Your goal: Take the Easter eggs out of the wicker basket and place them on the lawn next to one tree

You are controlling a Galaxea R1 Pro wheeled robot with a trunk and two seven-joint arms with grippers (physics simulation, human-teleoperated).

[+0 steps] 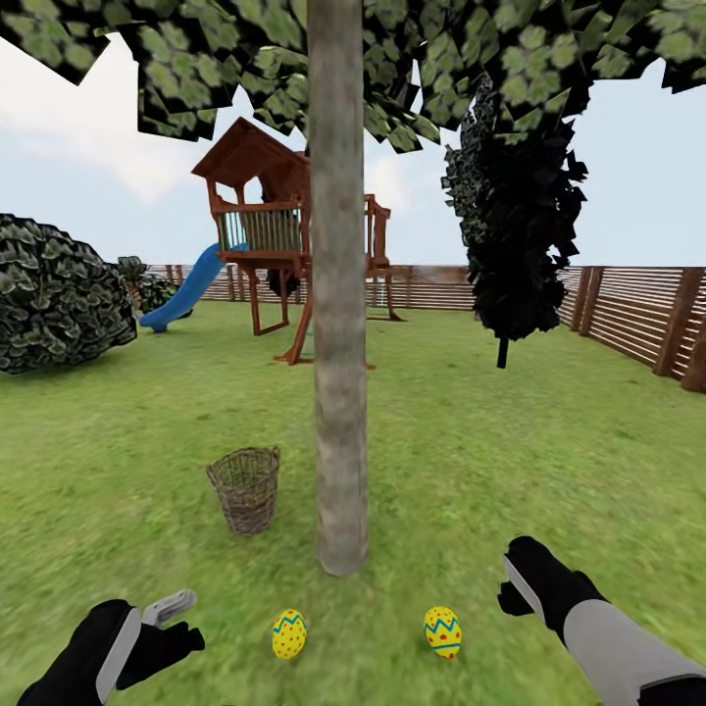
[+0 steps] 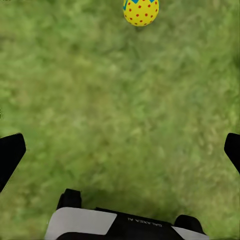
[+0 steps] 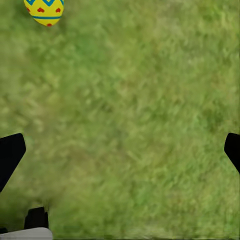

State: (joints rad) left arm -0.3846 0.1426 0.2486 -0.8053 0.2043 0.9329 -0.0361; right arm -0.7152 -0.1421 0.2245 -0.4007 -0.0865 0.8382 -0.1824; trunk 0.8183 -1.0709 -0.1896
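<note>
Two yellow Easter eggs lie on the lawn in front of the tree, one left of the trunk's base and one right of it. The wicker basket stands upright just left of the trunk; its open top shows part of its inside. My left gripper hovers open over the grass, left of the left egg. Right of the other egg, my right gripper is open too. Both wrist views show bare grass between the spread fingers of the left gripper and the right gripper.
A wooden play tower with a blue slide stands behind the tree. A dark bush is at the left and a dark columnar tree at the right. A slatted fence closes the far and right sides.
</note>
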